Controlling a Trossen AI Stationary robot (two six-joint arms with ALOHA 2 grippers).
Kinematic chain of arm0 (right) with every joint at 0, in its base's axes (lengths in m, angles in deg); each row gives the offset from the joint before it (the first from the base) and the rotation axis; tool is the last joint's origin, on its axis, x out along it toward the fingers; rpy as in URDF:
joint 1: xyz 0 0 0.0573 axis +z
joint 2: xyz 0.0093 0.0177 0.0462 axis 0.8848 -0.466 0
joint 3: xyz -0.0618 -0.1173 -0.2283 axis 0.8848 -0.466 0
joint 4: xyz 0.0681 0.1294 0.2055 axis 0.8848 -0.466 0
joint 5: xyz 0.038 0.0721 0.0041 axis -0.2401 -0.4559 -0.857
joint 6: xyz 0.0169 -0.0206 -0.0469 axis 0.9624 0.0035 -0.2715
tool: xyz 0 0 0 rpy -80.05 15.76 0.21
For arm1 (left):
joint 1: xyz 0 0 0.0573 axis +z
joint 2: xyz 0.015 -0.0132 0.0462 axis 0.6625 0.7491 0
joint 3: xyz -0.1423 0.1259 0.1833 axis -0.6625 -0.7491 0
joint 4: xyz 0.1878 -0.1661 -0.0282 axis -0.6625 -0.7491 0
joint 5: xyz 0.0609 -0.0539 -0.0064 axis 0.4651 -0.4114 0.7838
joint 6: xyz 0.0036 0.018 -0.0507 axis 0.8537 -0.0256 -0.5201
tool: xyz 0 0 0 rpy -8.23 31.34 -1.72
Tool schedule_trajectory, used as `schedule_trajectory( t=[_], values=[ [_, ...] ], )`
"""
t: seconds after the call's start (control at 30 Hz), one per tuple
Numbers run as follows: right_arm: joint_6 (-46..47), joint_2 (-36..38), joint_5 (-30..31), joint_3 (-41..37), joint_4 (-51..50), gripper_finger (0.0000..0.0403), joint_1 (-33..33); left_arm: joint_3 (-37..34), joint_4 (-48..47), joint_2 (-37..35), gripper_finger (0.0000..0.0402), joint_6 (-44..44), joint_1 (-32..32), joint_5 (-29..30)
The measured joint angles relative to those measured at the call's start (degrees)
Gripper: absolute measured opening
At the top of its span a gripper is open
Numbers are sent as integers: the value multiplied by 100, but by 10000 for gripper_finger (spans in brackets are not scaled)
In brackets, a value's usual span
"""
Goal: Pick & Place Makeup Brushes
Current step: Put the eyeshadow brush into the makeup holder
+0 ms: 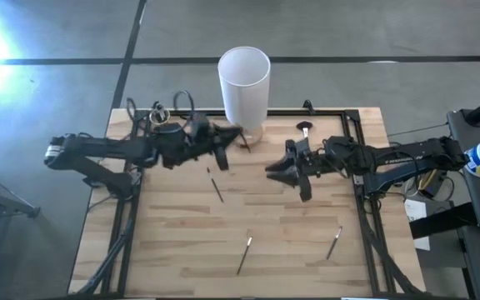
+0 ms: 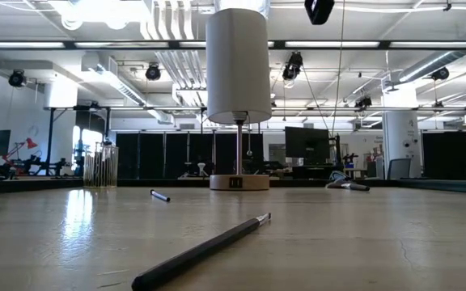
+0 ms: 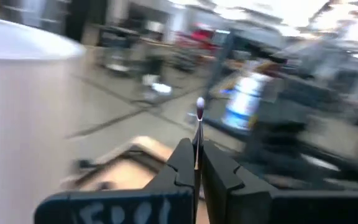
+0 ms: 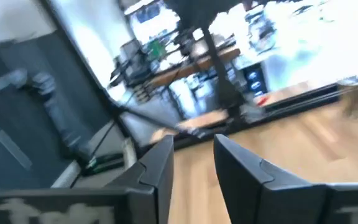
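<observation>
Beside the white cylinder (image 1: 244, 83), the left gripper (image 3: 197, 163) pinches 1 makeup brush (image 3: 199, 127). Right gripper (image 4: 193, 163) hangs with fingers apart, holding nothing.

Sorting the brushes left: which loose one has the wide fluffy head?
The brush at the table's far edge, behind the right gripper; the other loose ones are thin sticks.

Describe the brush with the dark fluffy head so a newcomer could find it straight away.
Start from the tall white cylinder at the back of the wooden table. Look to its right, near the black frame's back edge: the fluffy-headed brush lies there, just behind the right gripper. Unlike the thin brushes scattered toward the front, it is short, with a wide dark tuft.
</observation>
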Motion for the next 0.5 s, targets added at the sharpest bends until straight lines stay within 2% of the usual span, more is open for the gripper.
schedule_trajectory(
  t=[0.1,0.23,0.37,0.5],
  values=[
    [-18,13,-11,-2,-187,107,0,-358,-627,-476,5,-41,119,469],
    [-56,13,72,-4,-233,78,-21,-1130,-856,-1107,4,-253,674,668],
    [-143,13,104,-4,-248,43,-1,-1934,-1127,-1673,4,-618,1711,896],
    [-143,12,166,-4,-249,21,-20,-2639,-1185,-1968,4,-833,2994,858]
  ],
)
